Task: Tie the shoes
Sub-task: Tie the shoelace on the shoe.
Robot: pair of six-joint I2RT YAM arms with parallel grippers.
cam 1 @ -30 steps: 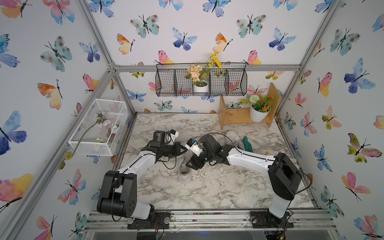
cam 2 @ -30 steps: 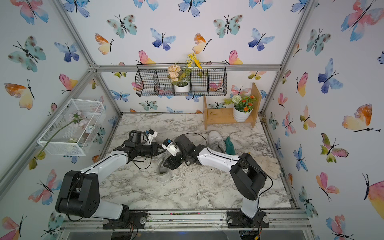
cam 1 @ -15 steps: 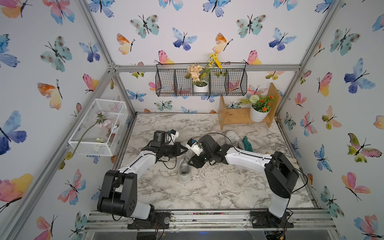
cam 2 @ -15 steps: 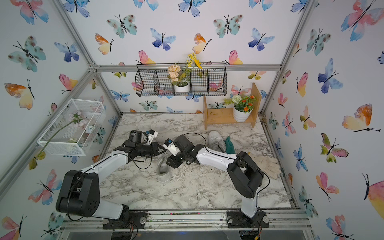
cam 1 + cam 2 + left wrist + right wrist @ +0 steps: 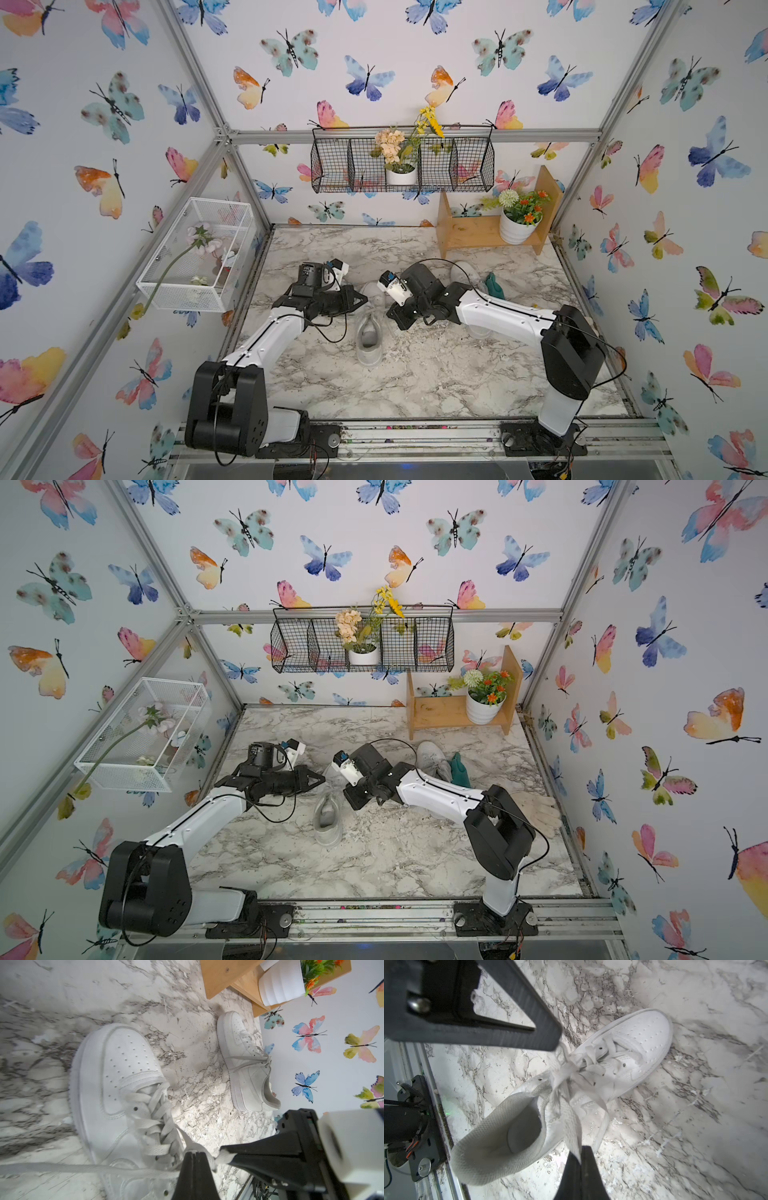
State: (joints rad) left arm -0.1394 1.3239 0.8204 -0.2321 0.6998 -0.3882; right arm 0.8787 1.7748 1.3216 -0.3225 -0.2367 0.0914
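I see the near shoe (image 5: 367, 353) lying lengthwise front to back, toe toward the back wall (image 5: 374, 203). My left claw (image 5: 195, 1154) and right claw (image 5: 581, 1152) each pinch a lace (image 5: 566, 1118).

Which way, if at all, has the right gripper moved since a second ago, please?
Yes, the right gripper moved: slightly up the top view, toward the wooden shelf.

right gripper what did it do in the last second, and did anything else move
The right gripper closed its jaws onto a lace of the shoe between the arms, with little travel. The left gripper stayed shut on the other lace; the shoe did not shift.
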